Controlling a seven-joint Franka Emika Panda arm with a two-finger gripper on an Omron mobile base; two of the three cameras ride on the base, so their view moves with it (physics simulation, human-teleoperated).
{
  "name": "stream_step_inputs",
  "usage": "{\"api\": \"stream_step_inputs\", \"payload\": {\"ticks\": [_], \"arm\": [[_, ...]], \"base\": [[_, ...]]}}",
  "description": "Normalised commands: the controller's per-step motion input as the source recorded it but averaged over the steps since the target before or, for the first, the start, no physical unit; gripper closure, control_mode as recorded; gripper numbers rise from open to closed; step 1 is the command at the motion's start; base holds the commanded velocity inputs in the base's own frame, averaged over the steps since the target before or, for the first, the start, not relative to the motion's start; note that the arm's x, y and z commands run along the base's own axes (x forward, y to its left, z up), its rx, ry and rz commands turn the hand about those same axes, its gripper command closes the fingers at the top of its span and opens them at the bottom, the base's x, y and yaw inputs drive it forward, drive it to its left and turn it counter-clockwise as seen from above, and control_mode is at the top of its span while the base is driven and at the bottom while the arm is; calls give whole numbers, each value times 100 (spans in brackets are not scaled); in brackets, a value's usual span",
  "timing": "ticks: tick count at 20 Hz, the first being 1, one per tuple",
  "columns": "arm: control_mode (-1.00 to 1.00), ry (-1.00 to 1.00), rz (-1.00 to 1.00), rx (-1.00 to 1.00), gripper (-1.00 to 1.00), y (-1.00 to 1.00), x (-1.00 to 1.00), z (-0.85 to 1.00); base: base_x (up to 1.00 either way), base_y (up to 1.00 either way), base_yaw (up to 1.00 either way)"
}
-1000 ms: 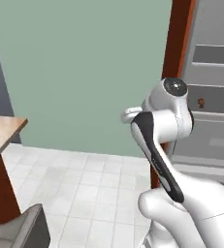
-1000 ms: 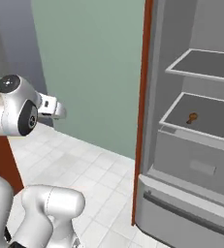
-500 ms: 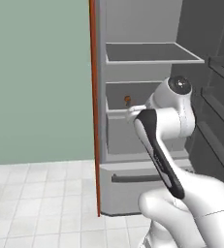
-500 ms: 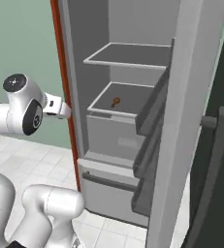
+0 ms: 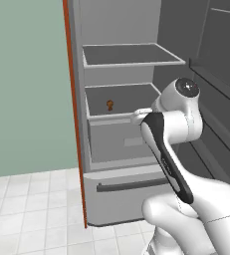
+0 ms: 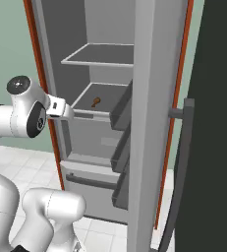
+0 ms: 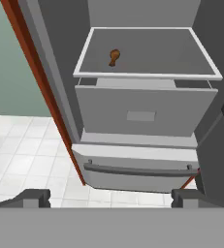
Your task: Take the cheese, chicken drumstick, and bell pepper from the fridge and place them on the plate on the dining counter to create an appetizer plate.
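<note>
The gripper [image 7: 111,196] hangs released, its two dark fingertips [image 7: 33,196] set wide apart at the bottom of the hand view with nothing between them. It is well apart from the fridge [image 7: 147,118], whose door stands open. The chicken drumstick [image 7: 114,56] lies alone on the lower shelf [image 7: 181,53], upper centre of the hand view, toward the shelf's front left. I see no cheese, pepper or plate, so by my judgement the cheese and pepper have already been taken out. The shelf's white front rim and the upper shelf [image 5: 131,54] bound the way in; the space between looks roomy. The door racks [image 6: 122,106] crowd the right side.
</note>
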Motion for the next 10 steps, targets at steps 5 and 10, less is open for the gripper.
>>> {"api": "stream_step_inputs", "payload": {"ticks": [5,10], "arm": [[100,0,0,0,-100,0,0,0],[100,0,0,0,-100,0,0,0]], "base": [[50,39,-43],[59,59,-34]]}}
